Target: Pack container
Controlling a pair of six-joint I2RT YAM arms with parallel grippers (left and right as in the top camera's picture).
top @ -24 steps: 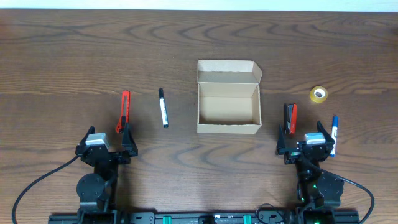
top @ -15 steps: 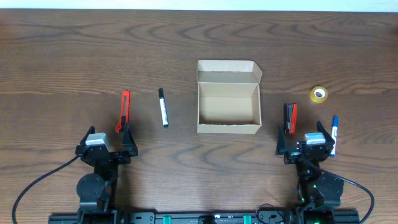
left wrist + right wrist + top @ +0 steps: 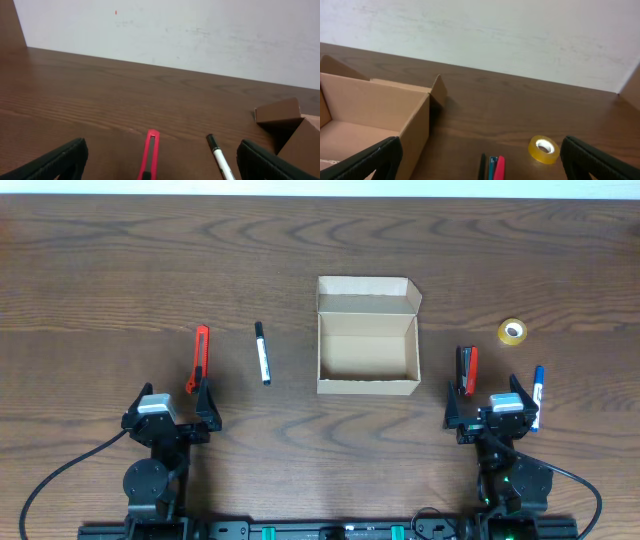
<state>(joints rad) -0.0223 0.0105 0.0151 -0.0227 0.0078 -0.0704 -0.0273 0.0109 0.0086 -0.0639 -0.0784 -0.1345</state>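
The container (image 3: 367, 385), a tan cardboard box with its flap lid raised at the back, stands open and empty at the table's middle; it also shows in the right wrist view (image 3: 375, 115) and the left wrist view (image 3: 292, 130). My left gripper (image 3: 170, 412) is open near the front left, just in front of a red box cutter (image 3: 199, 358) (image 3: 150, 155) and a black-and-white marker (image 3: 262, 353) (image 3: 218, 157). My right gripper (image 3: 488, 408) is open at the front right, in front of a red-and-black stapler (image 3: 467, 369) (image 3: 492, 167), with nothing between its fingers.
A yellow tape roll (image 3: 512, 331) (image 3: 544, 148) lies right of the box. A blue pen (image 3: 538, 392) lies beside the right gripper. A pale wall rises behind the table's far edge in both wrist views.
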